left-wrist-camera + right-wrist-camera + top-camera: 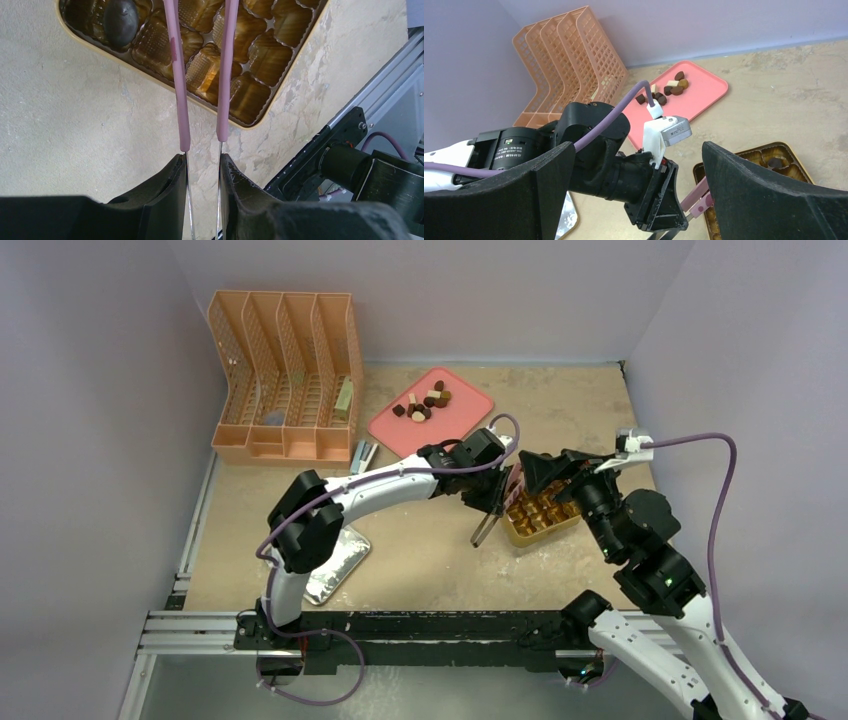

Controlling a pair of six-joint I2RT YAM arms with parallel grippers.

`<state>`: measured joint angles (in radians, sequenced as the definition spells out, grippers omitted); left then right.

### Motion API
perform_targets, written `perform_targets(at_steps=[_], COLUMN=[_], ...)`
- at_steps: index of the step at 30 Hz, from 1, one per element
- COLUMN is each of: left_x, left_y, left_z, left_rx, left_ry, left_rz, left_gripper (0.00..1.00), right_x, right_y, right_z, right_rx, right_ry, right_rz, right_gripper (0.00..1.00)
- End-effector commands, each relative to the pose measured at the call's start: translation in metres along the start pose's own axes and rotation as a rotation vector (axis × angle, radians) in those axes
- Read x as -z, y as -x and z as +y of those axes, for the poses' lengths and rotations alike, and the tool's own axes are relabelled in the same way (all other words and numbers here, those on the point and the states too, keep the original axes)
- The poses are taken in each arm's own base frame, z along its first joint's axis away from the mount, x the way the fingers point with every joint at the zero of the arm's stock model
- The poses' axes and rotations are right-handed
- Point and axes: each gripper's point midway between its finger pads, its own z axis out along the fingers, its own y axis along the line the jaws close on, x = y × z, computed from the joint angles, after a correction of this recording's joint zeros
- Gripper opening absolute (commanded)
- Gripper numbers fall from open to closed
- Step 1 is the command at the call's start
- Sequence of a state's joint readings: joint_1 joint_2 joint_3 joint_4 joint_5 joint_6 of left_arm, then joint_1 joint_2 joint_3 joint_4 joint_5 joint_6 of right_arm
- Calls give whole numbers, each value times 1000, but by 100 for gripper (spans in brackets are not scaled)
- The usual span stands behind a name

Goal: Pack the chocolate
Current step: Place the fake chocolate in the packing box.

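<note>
Several small chocolate pieces [425, 405], dark, reddish and cream, lie on the pink tray [455, 425]; they also show in the right wrist view [669, 87]. The gold gridded box [520, 540] holds at least two dark pieces [120, 20], one seen from the right wrist [775, 162]. My left gripper [202, 157] is shut on pink-tipped tongs [179, 90], whose arms reach over the box [125, 70]; their tips are out of view. In the top view the left gripper [497, 502] sits at the box's left edge. My right gripper [638, 146] is open and empty above the box, facing the left wrist [562, 468].
An orange file rack [285, 375] stands at the back left, with a stapler [362, 455] in front of it. A silver foil tray [335, 565] lies by the left arm's base. A metal rail [200, 625] runs along the near edge.
</note>
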<state>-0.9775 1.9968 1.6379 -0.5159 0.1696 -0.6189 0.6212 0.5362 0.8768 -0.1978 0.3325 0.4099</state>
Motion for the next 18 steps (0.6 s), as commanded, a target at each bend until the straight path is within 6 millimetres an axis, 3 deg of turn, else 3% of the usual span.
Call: perform_targets(at_steps=[1,18], left_x=[0,-2], left_y=[14,2], left_z=[-12,-7], left_rx=[1,7], left_ry=[-43,-27], left_rz=[-46,-27], left_gripper=[26,34], right_x=[5,2], right_y=[25,20], right_z=[2,2], right_rx=[-9,-14], right_ry=[-5,-3], right_rz=[-72,-65], right_gripper=[99,99])
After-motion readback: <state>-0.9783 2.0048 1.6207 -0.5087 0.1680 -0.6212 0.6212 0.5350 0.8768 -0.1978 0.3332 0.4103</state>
